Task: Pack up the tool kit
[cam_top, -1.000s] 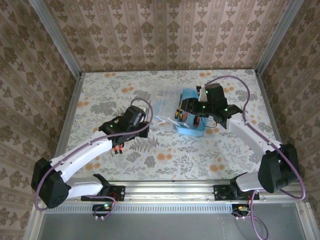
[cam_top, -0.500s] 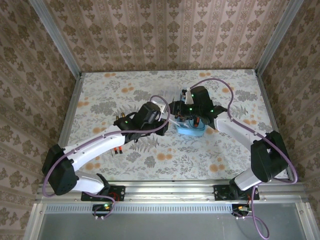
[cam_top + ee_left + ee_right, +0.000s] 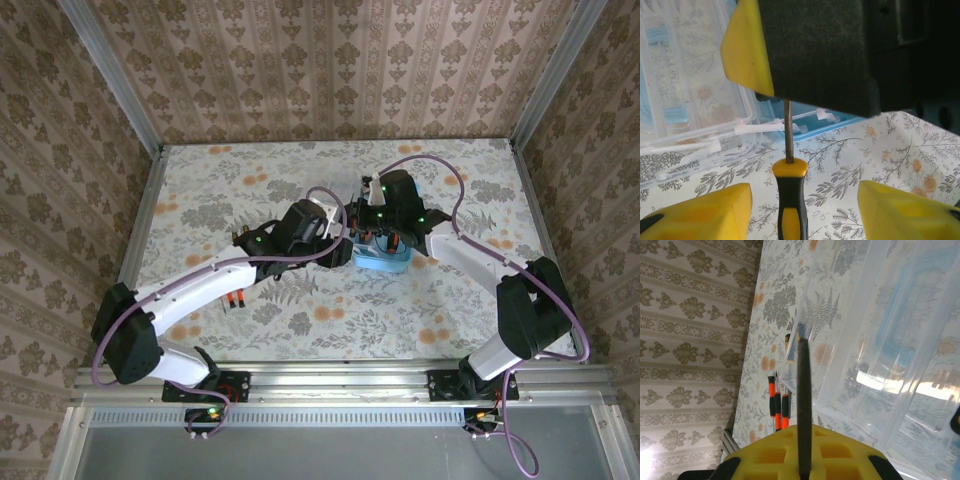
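The tool kit's light-blue case lies open mid-table, its clear lid folded out to the left. A screwdriver with a yellow-and-black handle hangs beside the case. My right gripper is shut on its dark shaft; one of its fingers shows in the left wrist view, above the handle. My left gripper is open, its yellow fingertips wide apart on either side of the handle and not touching it. Seen from above, the left gripper and the right gripper meet at the case's left edge.
Three orange-and-black screwdrivers lie together on the flowered table near the left arm, the loose screwdrivers also seen from above. Patterned walls with metal posts close off the table at the back and sides.
My left arm swung right and brought the screwdriver to the case. The right gripper shut on its shaft, and the left gripper opened off the handle.
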Robot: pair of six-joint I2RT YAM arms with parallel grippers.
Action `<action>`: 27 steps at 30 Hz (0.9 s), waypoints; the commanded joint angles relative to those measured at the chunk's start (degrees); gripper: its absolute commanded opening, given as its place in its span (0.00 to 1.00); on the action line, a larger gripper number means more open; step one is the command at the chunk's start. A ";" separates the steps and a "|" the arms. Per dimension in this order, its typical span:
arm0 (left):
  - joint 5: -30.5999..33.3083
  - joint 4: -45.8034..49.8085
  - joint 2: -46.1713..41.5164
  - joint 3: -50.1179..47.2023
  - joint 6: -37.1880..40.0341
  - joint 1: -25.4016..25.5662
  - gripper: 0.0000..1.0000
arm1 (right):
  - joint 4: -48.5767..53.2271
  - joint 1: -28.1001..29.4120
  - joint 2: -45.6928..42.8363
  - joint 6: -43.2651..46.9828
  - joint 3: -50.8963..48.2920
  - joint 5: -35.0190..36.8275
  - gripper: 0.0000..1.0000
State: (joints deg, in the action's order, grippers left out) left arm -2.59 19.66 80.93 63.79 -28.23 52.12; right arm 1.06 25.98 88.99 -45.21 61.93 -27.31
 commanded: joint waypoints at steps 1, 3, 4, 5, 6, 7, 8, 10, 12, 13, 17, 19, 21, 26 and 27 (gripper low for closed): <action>1.03 1.43 -3.08 1.80 1.35 -0.69 0.61 | 2.37 -3.99 -1.02 1.74 3.28 1.39 0.00; 1.36 2.43 -5.89 0.65 1.42 -1.80 0.62 | 4.22 -6.68 -0.77 3.33 4.99 0.90 0.00; 1.64 2.88 -7.63 -0.31 1.42 -2.37 0.63 | 5.77 -7.99 -0.50 4.47 6.01 1.02 0.00; 1.99 3.38 -9.25 -1.22 1.35 -2.98 0.63 | 6.98 -9.12 -0.21 5.53 6.83 1.43 0.00; 2.36 4.03 -11.14 -2.36 1.28 -3.80 0.63 | 8.65 -10.41 0.60 6.57 7.90 1.94 0.00; 2.48 4.60 -12.90 -3.59 1.16 -4.59 0.63 | 9.71 -11.54 1.51 7.20 8.85 1.87 0.00; 2.57 5.04 -14.40 -4.75 0.95 -5.32 0.64 | 10.06 -12.53 2.47 7.56 9.55 1.64 0.00; 2.59 5.30 -17.60 -7.86 0.09 -6.94 0.64 | 10.90 -13.72 5.09 8.02 11.66 2.00 0.00; 2.21 5.32 -19.82 -10.74 -1.49 -8.50 0.64 | 11.12 -13.91 8.17 7.59 13.71 1.54 0.00; 1.96 5.37 -20.79 -12.01 -2.27 -9.23 0.64 | 10.62 -13.82 9.73 6.98 14.60 0.76 0.00; 1.97 5.55 -24.01 -15.53 -3.96 -10.62 0.64 | 7.63 -13.32 14.54 3.72 16.48 -0.32 0.00; 1.80 5.73 -25.17 -16.37 -4.27 -11.35 0.64 | 5.69 -13.24 16.79 1.80 16.90 -1.36 0.00; 1.67 6.25 -25.46 -16.33 -4.39 -11.87 0.64 | 4.88 -12.88 18.27 1.19 17.17 -1.17 0.00; 0.97 5.46 -24.80 -16.21 -4.38 -12.22 0.64 | 2.04 -12.40 20.78 -1.29 17.24 -3.41 0.00; 0.84 5.40 -24.51 -15.99 -4.46 -12.22 0.64 | 2.19 -12.23 20.81 -1.04 17.34 -3.66 0.00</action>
State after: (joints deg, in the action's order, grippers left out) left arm -0.95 25.30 56.51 47.29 -31.75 40.38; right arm 5.87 13.08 109.03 -44.86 76.88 -28.93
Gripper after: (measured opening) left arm 0.639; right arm 0.079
